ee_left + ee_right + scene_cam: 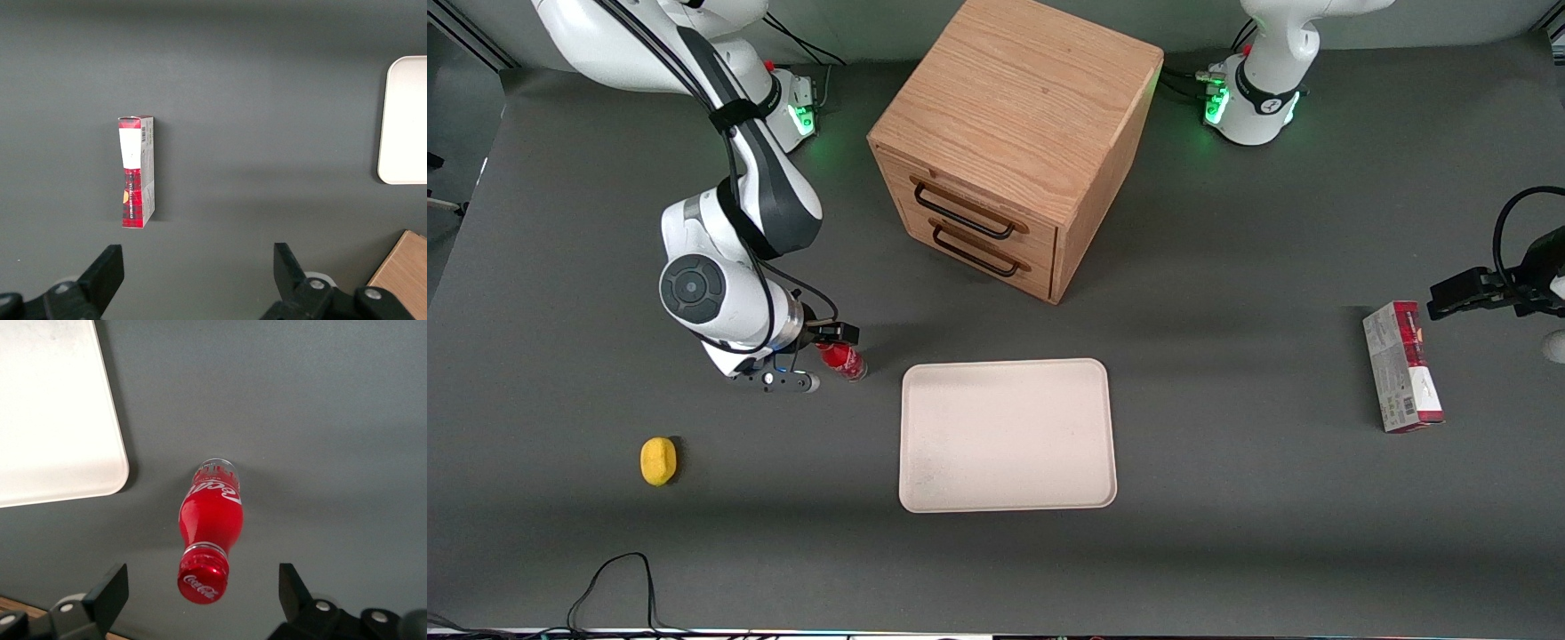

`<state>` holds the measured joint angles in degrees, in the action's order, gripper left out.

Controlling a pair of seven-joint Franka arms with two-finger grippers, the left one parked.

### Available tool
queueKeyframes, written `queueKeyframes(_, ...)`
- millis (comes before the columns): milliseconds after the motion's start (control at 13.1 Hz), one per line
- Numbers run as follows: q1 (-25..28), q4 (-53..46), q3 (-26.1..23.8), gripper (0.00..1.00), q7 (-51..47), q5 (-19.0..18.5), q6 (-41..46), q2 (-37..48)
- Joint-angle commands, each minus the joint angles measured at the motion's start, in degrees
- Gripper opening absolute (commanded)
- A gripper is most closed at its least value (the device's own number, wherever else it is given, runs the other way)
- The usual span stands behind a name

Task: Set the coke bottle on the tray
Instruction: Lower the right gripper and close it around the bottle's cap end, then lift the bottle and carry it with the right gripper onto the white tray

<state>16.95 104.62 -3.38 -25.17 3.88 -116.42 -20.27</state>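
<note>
The coke bottle (210,533) stands upright on the dark grey tabletop (1227,533), its red cap toward the wrist camera and its clear base resting on the surface. It sits just beside a corner of the tray (1007,471) but apart from it, with a strip of bare tabletop between the two, toward the working arm's end. In the front view the bottle (841,359) shows as a small red shape right at the arm's wrist.

The tool (203,600) hangs directly over the bottle with its two black fingers (110,593) spread wide, one to each side of the cap and well clear of it; nothing is gripped. In the front view the tool (829,349) points downward at the end of the right arm (734,293), whose forearm comes down from its base and bends at a rounded joint, so that the wrist lies low above the tabletop.

The tray lies flat and bare, cream-white, nearer to the front camera than the wooden cabinet (1014,142), which has two drawers with dark handles. A yellow lump (658,461) rests on the tabletop nearer to the front camera than the wrist. A red-and-grey carton (1402,366) lies toward the parked arm's end of the tabletop.
</note>
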Motion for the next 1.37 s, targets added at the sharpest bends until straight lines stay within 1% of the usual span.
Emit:
queueKeyframes(0,1.15,2.08,0.39,1.00,0.30,-0.54,-1.70,1.81)
queueKeyframes(76,1.41,2.43,0.48,1.00,0.30,-0.54,-1.79,1.81)
queueKeyframes(153,1.41,2.52,0.48,0.89,0.30,-0.97,-1.88,1.81)
queueKeyframes(229,1.41,2.52,0.48,0.31,0.30,-1.33,-1.97,1.90)
queueKeyframes(305,1.41,2.52,0.48,0.00,0.21,-1.33,-1.88,1.90)
queueKeyframes(915,1.33,2.35,0.66,0.00,0.30,-1.33,-1.53,1.98)
queueKeyframes(1068,1.15,-0.01,0.83,0.00,0.13,-1.24,-1.09,1.98)
queueKeyframes(1144,0.80,-2.55,0.83,0.00,-0.05,-1.16,1.35,1.98)
queueKeyframes(1297,0.01,-12.46,0.92,0.00,-0.05,-0.98,12.91,1.28)
